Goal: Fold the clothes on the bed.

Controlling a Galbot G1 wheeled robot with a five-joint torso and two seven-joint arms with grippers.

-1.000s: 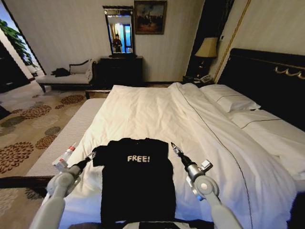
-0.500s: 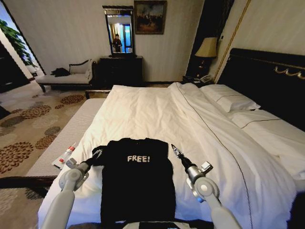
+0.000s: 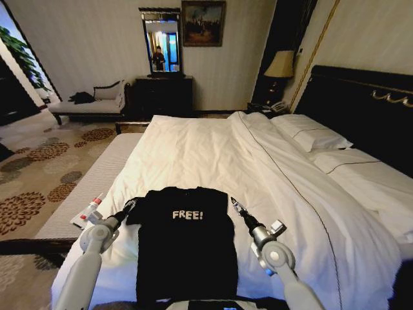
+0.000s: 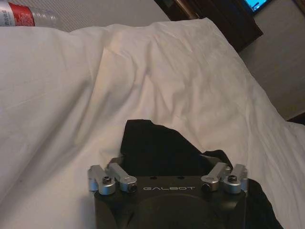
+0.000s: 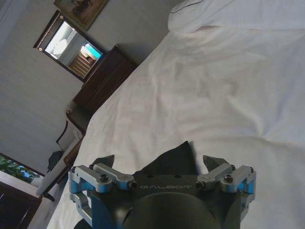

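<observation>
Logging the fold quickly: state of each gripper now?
Left gripper: jaws mostly open, whether closing cannot be told, at the T-shirt's sleeve.
Right gripper: jaws open, holding nothing.

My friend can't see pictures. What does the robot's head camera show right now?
A black T-shirt with white "FREE!" letters lies flat on a big white bed. The left end effector is at one sleeve and the right end effector at the other. A dark headboard stands on the right, and a small bottle lies on the bench beside the bed at the left.
</observation>
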